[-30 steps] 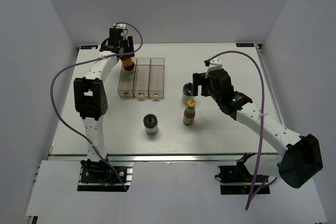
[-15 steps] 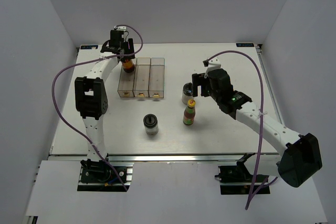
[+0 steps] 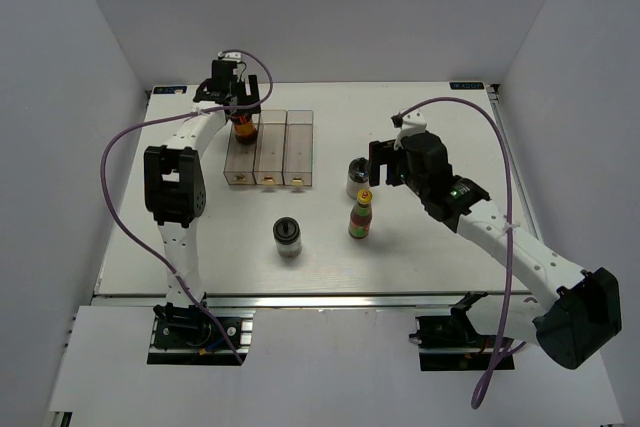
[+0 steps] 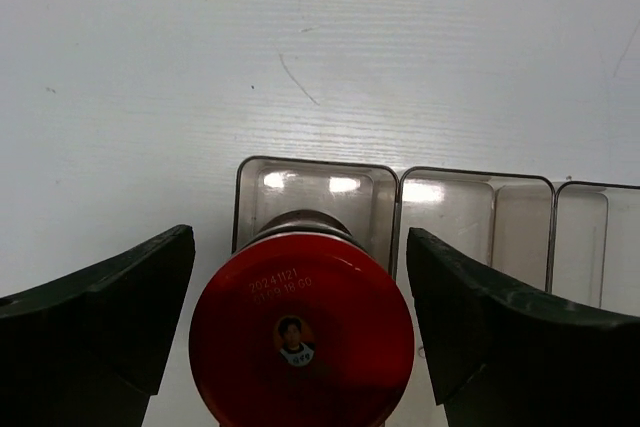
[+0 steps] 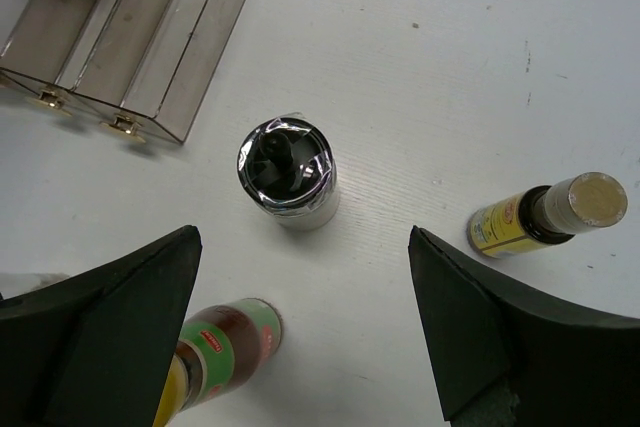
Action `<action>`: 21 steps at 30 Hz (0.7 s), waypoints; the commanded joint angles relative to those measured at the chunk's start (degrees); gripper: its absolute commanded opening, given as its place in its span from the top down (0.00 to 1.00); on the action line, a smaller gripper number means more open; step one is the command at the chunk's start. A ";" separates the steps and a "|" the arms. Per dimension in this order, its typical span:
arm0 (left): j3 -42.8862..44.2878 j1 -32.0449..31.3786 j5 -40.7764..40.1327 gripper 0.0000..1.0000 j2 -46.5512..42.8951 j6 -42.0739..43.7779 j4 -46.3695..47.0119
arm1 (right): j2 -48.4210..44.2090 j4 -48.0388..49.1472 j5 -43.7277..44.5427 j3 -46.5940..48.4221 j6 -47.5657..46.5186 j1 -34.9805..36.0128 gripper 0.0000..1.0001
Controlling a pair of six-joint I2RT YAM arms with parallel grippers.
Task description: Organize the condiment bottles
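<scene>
The red-capped dark-sauce bottle stands upright at the far end of the left slot of the clear rack. My left gripper hangs open around its cap, with a gap on each side. My right gripper is open above the table and holds nothing. Just ahead of it stands a black-capped jar. The yellow-capped bottle stands by its left finger, and the slim tan-capped bottle to its right. A second black-capped jar stands nearer the front.
The rack's middle and right slots hold no bottles. The rack lies to the upper left of the right gripper. The white table is walled by grey panels on three sides.
My left gripper has opened and let go of the red-capped bottle, which now stands in the rack's left slot. The right arm has shifted slightly to the right.
</scene>
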 commanded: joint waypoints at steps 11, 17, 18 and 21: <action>-3.02 -0.27 -8.41 0.02 -17.54 -5.70 -7.38 | -2.73 2.11 -3.69 0.63 -0.75 -0.24 0.11; -24.17 -0.27 -22.20 0.02 -38.98 -19.68 -16.07 | -1.77 5.10 -3.60 0.10 -0.57 -0.24 0.11; -26.66 -0.36 -23.35 0.02 -41.45 -21.26 -16.52 | -1.59 5.36 -3.69 0.10 -0.57 -0.24 0.11; -33.25 -0.36 -25.73 0.02 -49.10 -25.92 -21.59 | -0.80 6.42 -4.66 0.01 -1.10 -0.33 0.11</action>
